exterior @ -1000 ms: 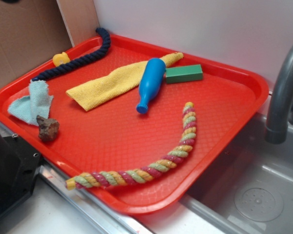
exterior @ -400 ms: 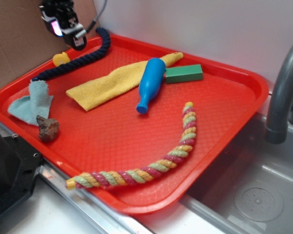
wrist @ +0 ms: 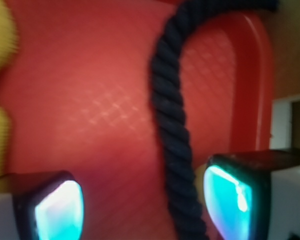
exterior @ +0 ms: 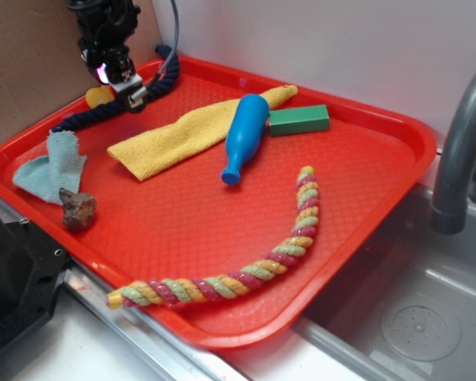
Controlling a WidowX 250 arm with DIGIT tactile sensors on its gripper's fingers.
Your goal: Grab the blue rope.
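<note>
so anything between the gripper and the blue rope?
Nothing visible. In the wrist view the blue rope runs between the open fingers of the gripper, nearer one pad, over bare red tray.

Red tray (exterior: 381, 171), blue bottle (exterior: 244, 136), cloths.

rope (exterior: 103, 113) on tray (exterior: 381, 171) rear-left | claw (exterior: 129, 94) above rope | bottle (exterior: 244, 135) centre
</note>
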